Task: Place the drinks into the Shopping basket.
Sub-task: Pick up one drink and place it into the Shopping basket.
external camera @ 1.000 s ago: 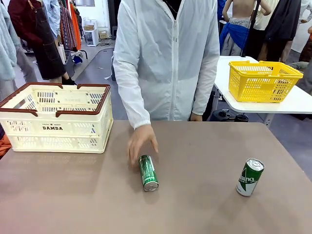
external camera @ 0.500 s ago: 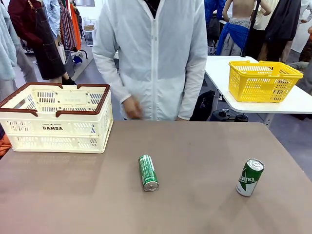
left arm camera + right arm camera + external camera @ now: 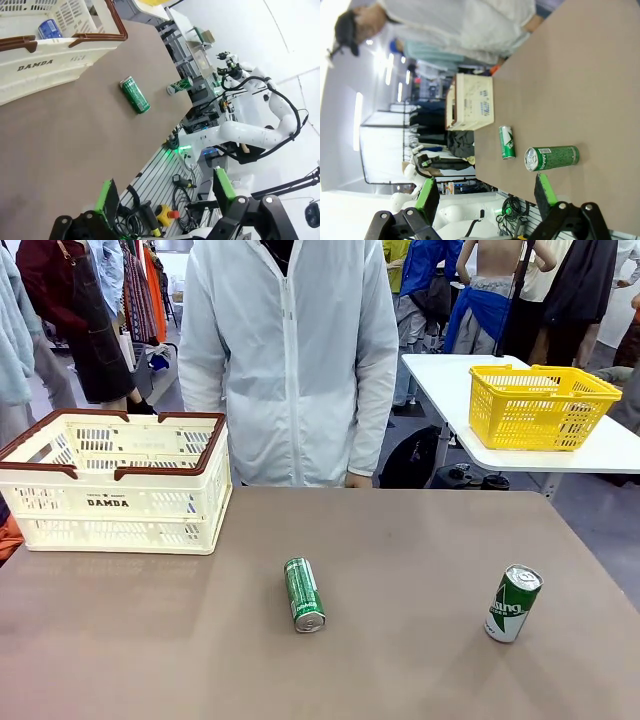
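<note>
A green can [image 3: 304, 594] lies on its side in the middle of the brown table; it also shows in the left wrist view [image 3: 135, 94] and the right wrist view [image 3: 506, 142]. A second green can [image 3: 513, 603] stands upright at the right, also seen as can [image 3: 179, 86] and can [image 3: 551, 157]. The cream Shopping basket [image 3: 115, 502] with brown rim sits at the table's left; a blue can [image 3: 49, 29] lies inside the basket [image 3: 35, 65]. My left gripper [image 3: 165, 197] is open, held off the table's edge. My right gripper [image 3: 485, 197] is open, held up well clear of the upright can.
A person in a white jacket [image 3: 290, 360] stands at the far side of the table, arms down. A yellow mesh basket [image 3: 540, 405] sits on a white table at the back right. Wide bare tabletop lies around both green cans.
The person's hand has let go of the lying can and pulled back from the table to their side. They have stepped a little to the left. Both cans stay still.
</note>
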`<action>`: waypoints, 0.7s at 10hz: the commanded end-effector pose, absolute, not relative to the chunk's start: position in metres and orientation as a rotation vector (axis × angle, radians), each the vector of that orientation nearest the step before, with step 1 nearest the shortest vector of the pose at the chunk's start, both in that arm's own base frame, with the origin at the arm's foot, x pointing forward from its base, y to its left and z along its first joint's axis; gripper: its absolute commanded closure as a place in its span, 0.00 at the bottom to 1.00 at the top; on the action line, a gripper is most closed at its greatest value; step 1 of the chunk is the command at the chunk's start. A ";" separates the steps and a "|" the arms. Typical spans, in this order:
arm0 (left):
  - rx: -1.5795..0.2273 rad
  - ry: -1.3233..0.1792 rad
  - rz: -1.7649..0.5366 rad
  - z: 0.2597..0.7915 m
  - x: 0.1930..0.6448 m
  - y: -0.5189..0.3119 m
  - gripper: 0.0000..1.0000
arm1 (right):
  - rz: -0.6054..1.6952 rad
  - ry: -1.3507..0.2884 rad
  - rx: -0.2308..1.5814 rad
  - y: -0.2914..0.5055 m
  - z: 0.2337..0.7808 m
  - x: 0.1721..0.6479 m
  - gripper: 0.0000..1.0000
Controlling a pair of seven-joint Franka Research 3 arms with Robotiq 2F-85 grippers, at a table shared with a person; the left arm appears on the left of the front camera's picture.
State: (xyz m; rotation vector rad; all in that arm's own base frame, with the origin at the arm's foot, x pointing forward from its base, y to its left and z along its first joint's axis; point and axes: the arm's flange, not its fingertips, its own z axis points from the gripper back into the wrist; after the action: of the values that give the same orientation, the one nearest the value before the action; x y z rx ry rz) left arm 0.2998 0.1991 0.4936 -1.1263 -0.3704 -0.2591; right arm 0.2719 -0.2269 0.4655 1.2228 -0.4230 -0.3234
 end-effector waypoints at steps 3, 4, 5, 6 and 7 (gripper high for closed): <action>-1.132 -0.356 -0.258 0.493 0.295 0.200 0.00 | -0.310 -0.451 1.241 -0.227 0.469 0.273 0.00; -1.132 -0.356 -0.258 0.493 0.295 0.200 0.00 | -0.310 -0.451 1.241 -0.227 0.469 0.273 0.00; -1.132 -0.356 -0.258 0.493 0.295 0.200 0.00 | -0.310 -0.451 1.241 -0.227 0.469 0.273 0.00; -1.132 -0.356 -0.258 0.493 0.295 0.200 0.00 | -0.323 -0.423 1.223 -0.227 0.466 0.272 0.00; -1.132 -0.356 -0.258 0.493 0.295 0.200 0.00 | -0.223 -0.429 1.060 -0.193 0.490 0.270 0.00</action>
State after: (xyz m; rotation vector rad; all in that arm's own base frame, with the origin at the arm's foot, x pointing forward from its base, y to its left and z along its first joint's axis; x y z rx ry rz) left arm 0.2992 0.1998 0.4921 -1.1301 -0.3663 -0.2555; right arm 0.2741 -0.2191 0.4716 1.1800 -0.4179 -0.2880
